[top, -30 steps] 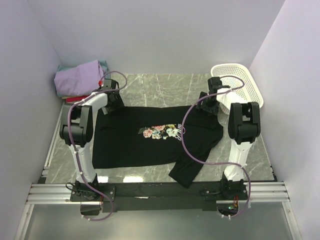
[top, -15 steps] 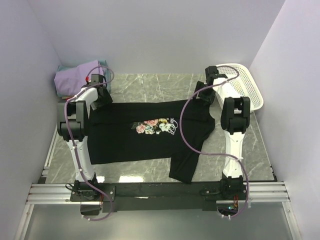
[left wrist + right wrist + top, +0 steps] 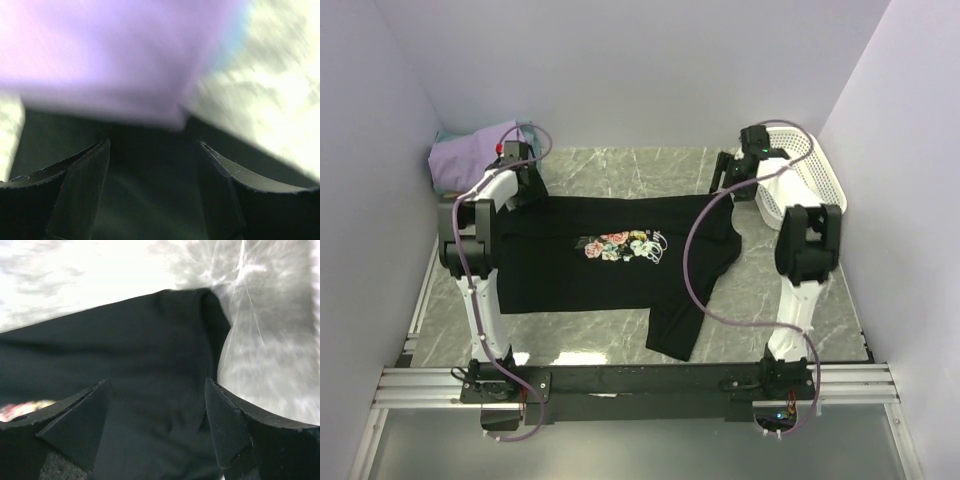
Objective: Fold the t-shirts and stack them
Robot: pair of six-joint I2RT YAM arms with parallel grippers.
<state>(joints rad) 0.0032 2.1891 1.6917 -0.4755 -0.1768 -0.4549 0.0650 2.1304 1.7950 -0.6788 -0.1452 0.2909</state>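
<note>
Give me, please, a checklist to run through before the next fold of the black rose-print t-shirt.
1. Left gripper open over the black rose-print cloth t-shirt: ok.
2. Right gripper open over its far right corner: ok.
3. T-shirt lying flat: not ok, one sleeve trails toward the near edge.
4. T-shirt apart from the white plastic mesh basket: ok.
5. Left gripper clear of the folded lavender cloth shirt: cannot tell, blurred.

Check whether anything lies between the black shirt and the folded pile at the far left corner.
Nothing visible does. The black shirt reaches close to the lavender pile; only the left gripper is at that corner. The white basket stands far right.
</note>
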